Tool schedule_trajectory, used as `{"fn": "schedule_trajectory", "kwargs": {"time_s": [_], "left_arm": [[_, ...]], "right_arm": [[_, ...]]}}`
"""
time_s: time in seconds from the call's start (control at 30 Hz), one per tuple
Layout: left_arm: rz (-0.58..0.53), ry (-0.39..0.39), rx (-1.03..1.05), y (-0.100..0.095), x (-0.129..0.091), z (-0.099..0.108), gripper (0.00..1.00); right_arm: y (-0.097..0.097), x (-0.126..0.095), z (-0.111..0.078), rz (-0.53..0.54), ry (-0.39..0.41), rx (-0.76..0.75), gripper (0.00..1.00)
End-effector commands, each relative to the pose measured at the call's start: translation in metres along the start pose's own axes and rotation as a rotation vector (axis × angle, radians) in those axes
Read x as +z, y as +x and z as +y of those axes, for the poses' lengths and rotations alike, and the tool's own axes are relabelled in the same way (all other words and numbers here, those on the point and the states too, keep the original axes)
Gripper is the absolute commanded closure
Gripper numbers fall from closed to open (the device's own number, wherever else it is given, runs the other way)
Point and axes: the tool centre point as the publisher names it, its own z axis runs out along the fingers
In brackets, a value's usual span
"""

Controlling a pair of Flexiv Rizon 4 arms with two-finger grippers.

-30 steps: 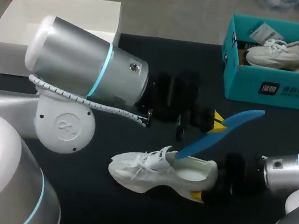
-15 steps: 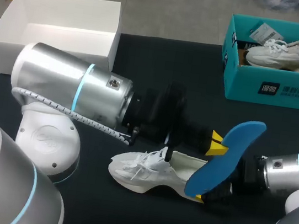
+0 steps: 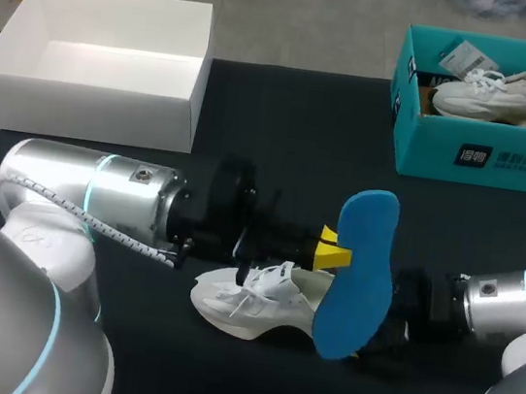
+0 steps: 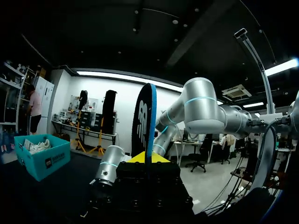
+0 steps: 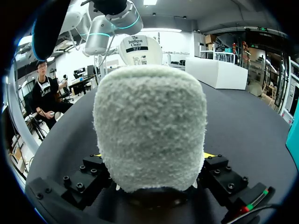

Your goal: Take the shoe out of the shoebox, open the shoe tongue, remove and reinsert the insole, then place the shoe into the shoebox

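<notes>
- The white shoebox [image 3: 106,57] stands open at ten o'clock on the table, well apart from the work.
- My left claw [image 3: 335,254] comes in from nine o'clock and is clamped on the blue insole's edge.
- The sneaker [image 3: 248,303] lies on its sole near six o'clock, toe pointing to nine o'clock.
- The blue insole [image 3: 358,274] stands nearly upright over the sneaker's heel opening, no longer inside.
- My right claw [image 5: 153,161] is clamped on the sneaker's fuzzy heel from three o'clock.
- Judged from this, removal is in hand: I should carry the insole up and away from the sneaker, and hold the heel firm so it cannot skid.
- The teal shoebox [image 3: 484,155] at two o'clock holds another shoe.
</notes>
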Motion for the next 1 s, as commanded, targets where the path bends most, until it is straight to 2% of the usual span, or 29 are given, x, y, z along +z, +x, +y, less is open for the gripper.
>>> {"fn": "schedule_trajectory", "kwargs": {"time_s": [0.03, 0.23, 0.37, 0.47, 0.6, 0.8, 1.0], "left_arm": [[0.032, 0.022, -0.005, -0.008, -0.039, 0.001, 1.0], [0.06, -0.048, -0.005, -0.031, -0.046, -0.003, 1.0], [0.089, -0.057, -0.003, -0.041, -0.044, -0.006, 1.0], [0.102, -0.032, 0.007, -0.045, -0.04, -0.008, 1.0], [0.095, 0.044, 0.004, -0.049, -0.035, -0.013, 1.0], [0.141, 0.059, -0.115, -0.039, -0.019, -0.027, 1.0], [0.207, 0.074, -0.204, -0.026, -0.017, -0.04, 1.0]], "right_arm": [[0.001, 0.002, 0.001, -0.003, 0.004, 0.0, 1.0], [0.001, 0.002, 0.001, -0.003, 0.004, 0.0, 1.0], [0.001, 0.002, 0.001, -0.003, 0.004, 0.0, 1.0], [0.001, 0.002, 0.001, -0.003, 0.004, 0.0, 1.0], [0.001, 0.002, 0.001, -0.003, 0.004, 0.0, 1.0], [0.001, 0.002, 0.001, -0.003, 0.004, 0.0, 1.0], [0.001, 0.002, 0.001, -0.003, 0.004, 0.0, 1.0]]}}
